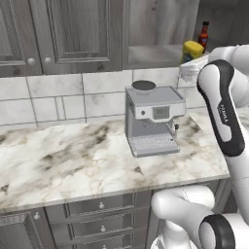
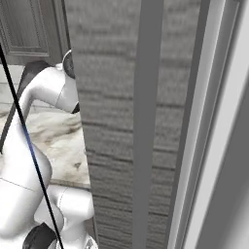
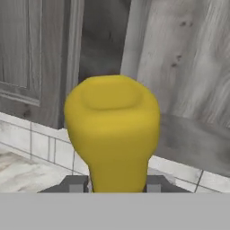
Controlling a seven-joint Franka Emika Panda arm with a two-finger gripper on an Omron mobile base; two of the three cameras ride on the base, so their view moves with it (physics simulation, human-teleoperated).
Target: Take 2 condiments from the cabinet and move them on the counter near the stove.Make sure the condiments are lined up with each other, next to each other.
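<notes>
In the hand view the yellow squeeze bottle (image 3: 112,130) stands close in front of the camera, and my gripper (image 3: 114,185) is shut on its lower part, a dark finger (image 3: 74,184) on each side. From the left base view the same yellow bottle (image 1: 192,49) is held in the air in front of the open cabinet (image 1: 151,29) compartment, just above my white hand. The dark red sauce bottle (image 1: 204,34) stands upright behind it, on the shelf. The stove is out of view.
A boxy silver coffee machine (image 1: 153,119) stands on the marble counter (image 1: 73,160) under the cabinet, with grey drawers (image 1: 102,219) below. An open cabinet door (image 2: 136,121) blocks most of the right base view. Tiled wall (image 1: 58,97) backs the counter.
</notes>
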